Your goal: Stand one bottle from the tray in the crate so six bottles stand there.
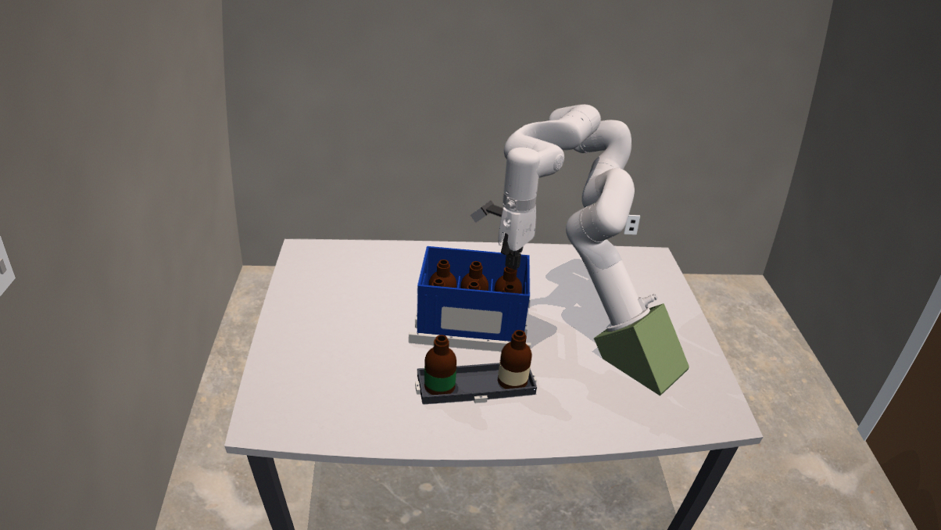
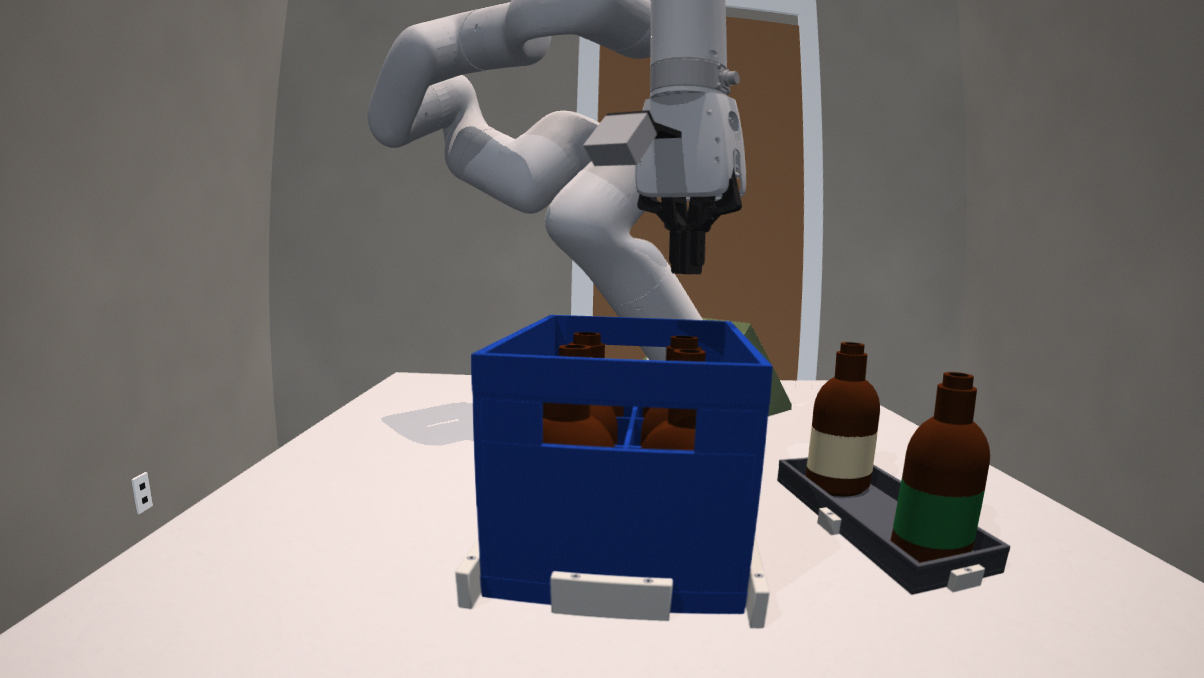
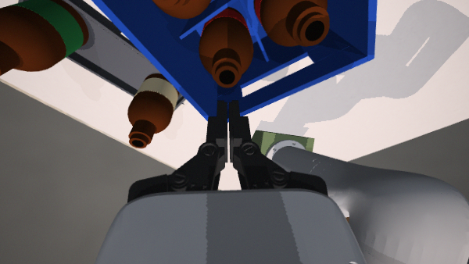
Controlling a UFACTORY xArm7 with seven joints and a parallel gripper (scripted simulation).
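The blue crate (image 1: 472,309) walls partly hide the bodies of its bottles (image 1: 474,275); necks and shoulders show. The wrist view's top edge cuts off the green-labelled bottle (image 3: 37,33).

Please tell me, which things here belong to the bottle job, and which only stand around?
Job: crate with its bottles; tray; green-label bottle; cream-label bottle; gripper, shut and empty above the crate.

Around: table; green base; door; wall socket.
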